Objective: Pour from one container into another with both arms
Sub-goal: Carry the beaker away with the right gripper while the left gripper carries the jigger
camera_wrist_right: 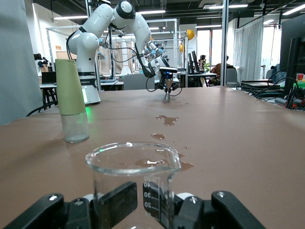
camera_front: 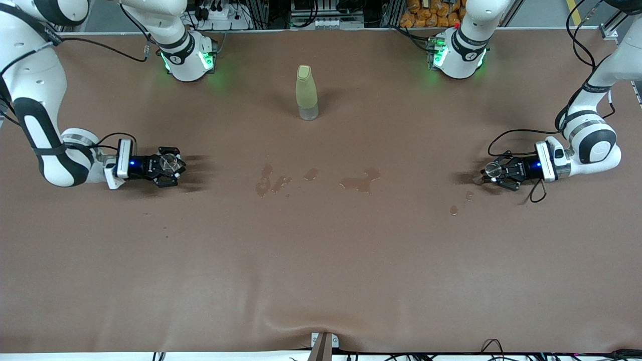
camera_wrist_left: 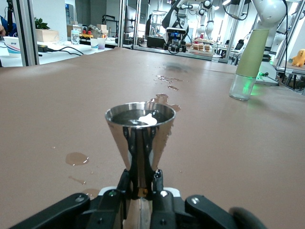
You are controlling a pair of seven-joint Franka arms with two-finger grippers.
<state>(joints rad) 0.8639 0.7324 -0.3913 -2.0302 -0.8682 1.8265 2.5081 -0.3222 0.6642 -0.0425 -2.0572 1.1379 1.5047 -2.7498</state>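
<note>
Two grips confirmed: my left gripper (camera_wrist_left: 142, 191) clamps a steel jigger (camera_wrist_left: 139, 133); my right gripper (camera_wrist_right: 138, 202) clamps a glass beaker (camera_wrist_right: 133, 176), apparently empty.

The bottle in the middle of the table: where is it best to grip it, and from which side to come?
Grip the bottle low on its body, near the clear base, coming in level from the side nearer the front camera. It stands upright and tapers toward the cap, so a high grip might slip. Both the left gripper and right gripper are shut on vessels already.
</note>
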